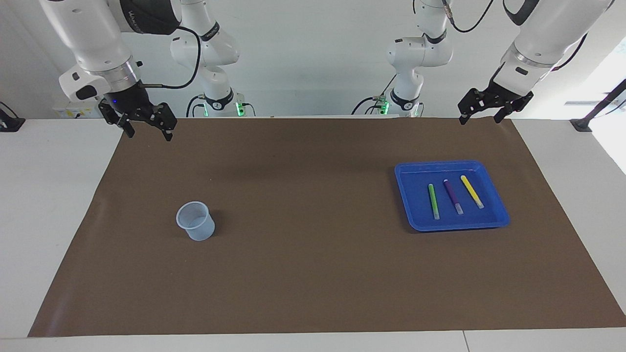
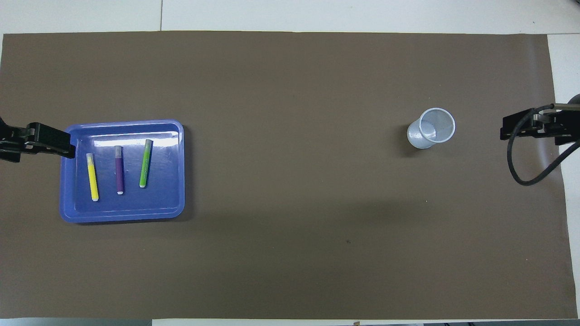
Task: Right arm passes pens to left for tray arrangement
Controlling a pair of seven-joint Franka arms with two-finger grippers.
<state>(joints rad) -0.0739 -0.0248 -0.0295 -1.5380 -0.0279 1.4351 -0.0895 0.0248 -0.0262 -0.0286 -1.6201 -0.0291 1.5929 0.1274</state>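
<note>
The pens [image 1: 452, 195] all lie in the tray [image 1: 494, 222] already, and neither tool is holding anything, so you can judge the passing and arranging as done or nearly so. Start from your right tool [image 1: 146, 128]: it hangs raised over the edge of the brown mat [image 1: 313, 274] at the right arm's end of the desk [image 1: 49, 220], fingers apart and empty, and it looks to be waiting. Your left tool [image 1: 481, 116] hangs the same way over the mat's edge at the left arm's end, fingers apart, nothing between them; from overhead it shows just past the tray's rim, but the facing view puts it well above the tray and clear of it. Moving outward, the tray sits flat on the mat toward the left arm's end. Inside it, the green pen [image 1: 433, 201], the purple pen [image 1: 453, 196] and the yellow pen [image 1: 472, 191] lie side by side, roughly parallel, apart from one another, the yellow one closest to the left arm's end. Their whitish tips all point away from the robots. Toward the right arm's end, well apart from the tray, a small translucent cup [image 1: 195, 221] stands on the mat, upright, and it appears to hold no pens. By your reckoning nothing is left to pass; at most a slight straightening of the row.
</note>
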